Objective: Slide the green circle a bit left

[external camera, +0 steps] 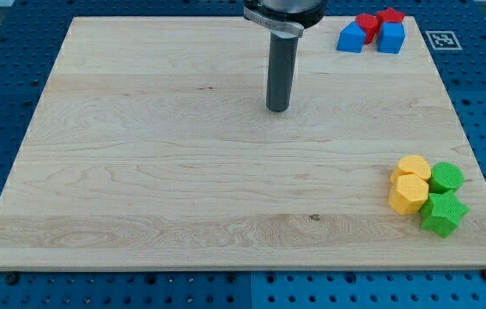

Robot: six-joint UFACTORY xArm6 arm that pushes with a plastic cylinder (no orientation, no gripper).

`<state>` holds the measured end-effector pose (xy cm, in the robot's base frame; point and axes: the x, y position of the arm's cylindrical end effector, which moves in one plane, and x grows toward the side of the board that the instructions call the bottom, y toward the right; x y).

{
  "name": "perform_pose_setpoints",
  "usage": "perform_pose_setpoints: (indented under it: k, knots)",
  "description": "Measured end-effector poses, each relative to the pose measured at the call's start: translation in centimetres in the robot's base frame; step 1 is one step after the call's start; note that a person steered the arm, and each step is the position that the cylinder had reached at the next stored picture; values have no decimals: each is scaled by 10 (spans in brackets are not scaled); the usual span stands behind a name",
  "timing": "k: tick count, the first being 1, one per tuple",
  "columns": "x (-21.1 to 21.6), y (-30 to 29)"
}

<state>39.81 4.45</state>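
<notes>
The green circle [446,178] sits near the view's right edge of the wooden board [140,154], low down. It touches a yellow round block [414,167] on its left and a green star-shaped block [442,214] below it. A yellow hexagon [409,194] lies below the yellow round block. My tip [277,109] rests on the board in the upper middle, far to the upper left of the green circle and touching no block.
At the view's top right stand two blue blocks [350,38] [391,38] with two red blocks [366,23] [390,15] behind them. A black-and-white marker tag [442,39] lies off the board at the top right.
</notes>
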Motion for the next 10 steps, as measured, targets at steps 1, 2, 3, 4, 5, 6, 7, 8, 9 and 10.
perform_pose_setpoints:
  k: [1,2,3,4,5,6,7,8,9,10]
  knots:
    - [0,0]
    - [1,23]
    - [9,79]
    - [20,133]
    - [50,182]
    - [74,207]
    - [105,219]
    - [146,219]
    - [148,219]
    - [151,219]
